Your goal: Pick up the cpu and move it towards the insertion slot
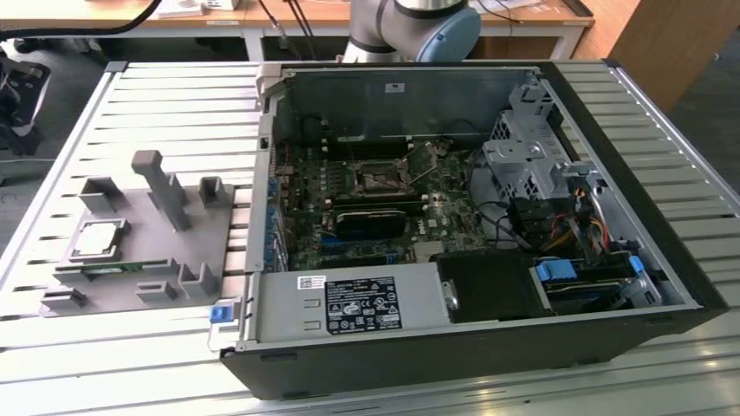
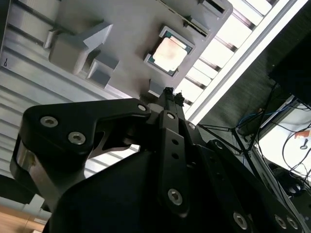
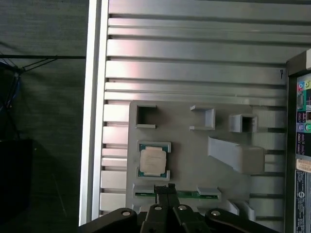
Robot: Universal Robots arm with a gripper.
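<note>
The cpu (image 1: 99, 238) lies flat in a square recess of the grey fixture (image 1: 141, 251), at the exterior view's left beside the open computer case (image 1: 463, 355). Both wrist views show it from above, silvery-topped: cpu (image 3: 152, 161), cpu (image 2: 169, 53). My gripper (image 3: 165, 187) hangs well above the fixture (image 3: 194, 162), its thin black fingers pressed together with nothing between them, the tips well clear of the cpu. In the second wrist view the gripper (image 2: 170, 93) points towards the chip. The insertion slot (image 1: 379, 180) is the dark, metal-framed socket on the motherboard inside the case.
A thin green memory stick (image 3: 187, 194) lies in the fixture next to the cpu. Upright grey posts (image 1: 162, 195) rise from the fixture. The slatted metal table (image 1: 173, 95) carries both fixture and case. The arm's base (image 1: 417, 26) stands behind the case.
</note>
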